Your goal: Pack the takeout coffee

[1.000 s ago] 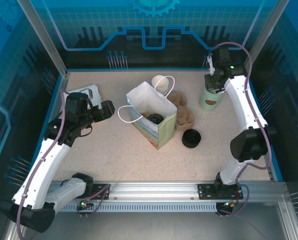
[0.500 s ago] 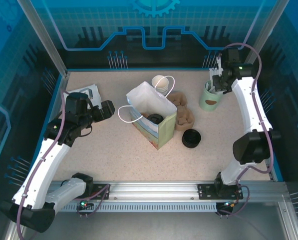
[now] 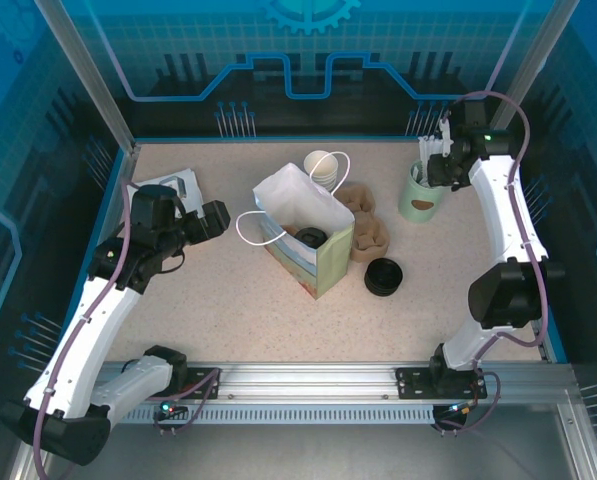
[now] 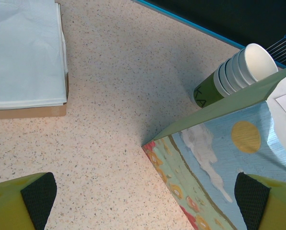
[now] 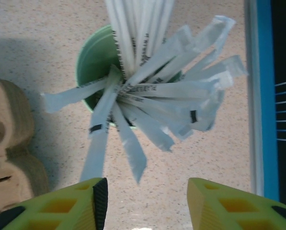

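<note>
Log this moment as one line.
left gripper: open, beside paper bag | right gripper: open, over green straw cup | holding: nothing

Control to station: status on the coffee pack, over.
Left gripper open beside paper bag. Right gripper open above straw cup, nothing held. Bag upright, mouth open. Cardboard carrier and black lid lie between cup and bag.

My left wrist: paper bag [image 4: 219, 155] cut off right and below, rim hiding part of cup stack [image 4: 234, 72]. My right: straws [image 5: 138, 28] run off top.
</note>
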`<state>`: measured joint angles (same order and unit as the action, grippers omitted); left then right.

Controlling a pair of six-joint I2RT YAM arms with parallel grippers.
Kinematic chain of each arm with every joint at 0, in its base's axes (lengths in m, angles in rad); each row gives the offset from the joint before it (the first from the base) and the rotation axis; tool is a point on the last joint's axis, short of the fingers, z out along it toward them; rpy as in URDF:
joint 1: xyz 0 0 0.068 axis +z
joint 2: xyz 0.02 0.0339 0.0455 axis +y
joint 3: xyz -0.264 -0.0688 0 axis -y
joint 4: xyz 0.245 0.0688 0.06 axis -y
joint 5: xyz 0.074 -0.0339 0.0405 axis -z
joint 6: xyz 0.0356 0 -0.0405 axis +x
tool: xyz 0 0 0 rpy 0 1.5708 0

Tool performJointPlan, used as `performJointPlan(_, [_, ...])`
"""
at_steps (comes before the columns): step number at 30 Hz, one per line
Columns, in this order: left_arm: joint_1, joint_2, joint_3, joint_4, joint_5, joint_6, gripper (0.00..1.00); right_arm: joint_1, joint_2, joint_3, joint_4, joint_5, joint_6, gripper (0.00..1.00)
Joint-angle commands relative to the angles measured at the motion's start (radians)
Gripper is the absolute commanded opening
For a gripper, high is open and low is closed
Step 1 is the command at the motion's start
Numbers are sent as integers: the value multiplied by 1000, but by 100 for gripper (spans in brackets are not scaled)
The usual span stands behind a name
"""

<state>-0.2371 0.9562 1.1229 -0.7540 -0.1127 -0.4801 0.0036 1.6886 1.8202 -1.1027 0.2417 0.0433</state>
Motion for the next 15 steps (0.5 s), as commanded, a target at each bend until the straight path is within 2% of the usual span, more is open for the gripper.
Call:
performJointPlan(1, [9,-15,-5,-5,-13,-5,99,-11,8,10,9,-120,-4,51])
performJointPlan(6, [9,-13,-9,-3,-10,-8,99,-6,-24,-42,37,-144,-1,56])
performJointPlan(10, [10,-11,-8,-1,-9,-8,99,-7,-13,-66,31,-131,3,55])
performJointPlan(12, [9,-9,-5,-1,-8,-8,99,-6,-3,-70,27,-132,9,52])
performJointPlan(15, [10,-10,-2,-2,-9,-8,99,-5,5,-70,32,-136,15,40])
